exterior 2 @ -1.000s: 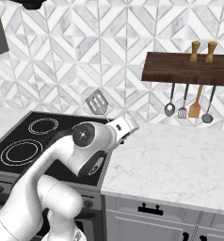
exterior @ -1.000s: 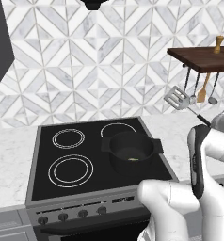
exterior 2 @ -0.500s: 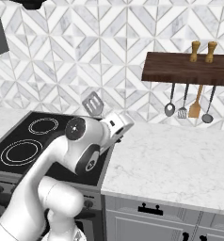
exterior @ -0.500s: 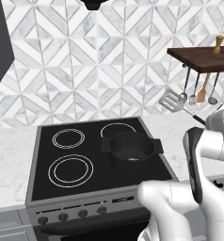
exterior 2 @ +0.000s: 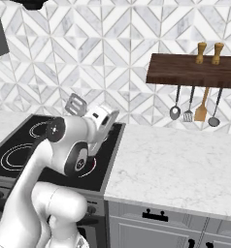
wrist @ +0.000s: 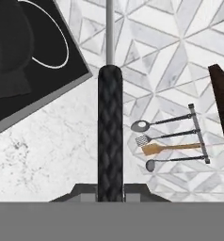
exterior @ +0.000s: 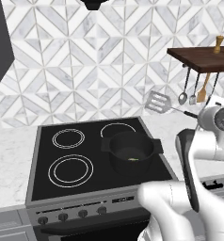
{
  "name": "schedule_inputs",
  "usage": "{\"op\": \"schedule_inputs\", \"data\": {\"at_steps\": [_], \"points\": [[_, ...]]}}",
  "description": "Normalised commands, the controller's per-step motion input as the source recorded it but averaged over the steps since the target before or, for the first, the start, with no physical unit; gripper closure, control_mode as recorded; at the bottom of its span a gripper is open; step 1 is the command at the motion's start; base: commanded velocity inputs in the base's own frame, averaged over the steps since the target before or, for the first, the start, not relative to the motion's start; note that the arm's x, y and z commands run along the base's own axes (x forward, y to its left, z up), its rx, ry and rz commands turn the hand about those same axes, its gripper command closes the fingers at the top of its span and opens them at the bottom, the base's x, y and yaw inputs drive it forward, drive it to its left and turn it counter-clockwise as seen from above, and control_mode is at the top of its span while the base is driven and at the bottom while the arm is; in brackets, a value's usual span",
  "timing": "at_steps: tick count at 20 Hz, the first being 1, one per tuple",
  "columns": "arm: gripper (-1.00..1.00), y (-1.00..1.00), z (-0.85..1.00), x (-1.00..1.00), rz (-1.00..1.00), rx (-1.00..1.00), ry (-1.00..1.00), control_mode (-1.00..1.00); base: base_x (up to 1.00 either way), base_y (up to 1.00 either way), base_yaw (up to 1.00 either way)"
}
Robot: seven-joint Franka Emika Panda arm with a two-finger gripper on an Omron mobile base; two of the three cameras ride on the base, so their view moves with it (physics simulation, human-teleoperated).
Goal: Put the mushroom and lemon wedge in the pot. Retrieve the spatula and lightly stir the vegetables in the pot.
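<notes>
Fingers (wrist: 110,197) clamped on the spatula's black handle (wrist: 109,136), and the slotted silver head (exterior: 157,101) hangs in the air, right of and above the pot (exterior: 131,150). Open marble worktop (exterior 2: 185,164) spreads to the right. Left base view looks down into the pot on the near right burner, a yellow-green bit (exterior: 132,159) on its floor. Hand view catches the hanging utensils (wrist: 170,138) under the shelf (exterior 2: 192,70).

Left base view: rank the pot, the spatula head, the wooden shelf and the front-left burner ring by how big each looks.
1. Shelf, though cut off by the frame edge.
2. Pot, close behind it; hard to split from the shelf.
3. Front-left burner ring, slightly smaller than the pot.
4. Spatula head, clearly smallest.
</notes>
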Motion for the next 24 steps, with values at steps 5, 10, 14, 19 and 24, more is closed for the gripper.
{"op": "schedule_inputs", "data": {"at_steps": [5,10,14,19,24], "points": [[1.00,0.21,0.29,0.01,0.23,-0.39,0.00,-1.00,0.00,0.00,0.00],[1.00,0.03,0.27,0.10,0.27,-0.37,-0.04,-1.00,0.00,0.00,0.00],[1.00,0.03,0.12,0.00,0.34,-0.39,-0.05,-1.00,0.00,0.00,0.00],[1.00,0.29,0.18,0.05,0.08,-0.29,0.00,-1.00,0.00,0.00,0.00],[1.00,0.33,0.15,0.07,-0.05,-0.33,0.01,-1.00,0.00,0.00,0.00]]}}
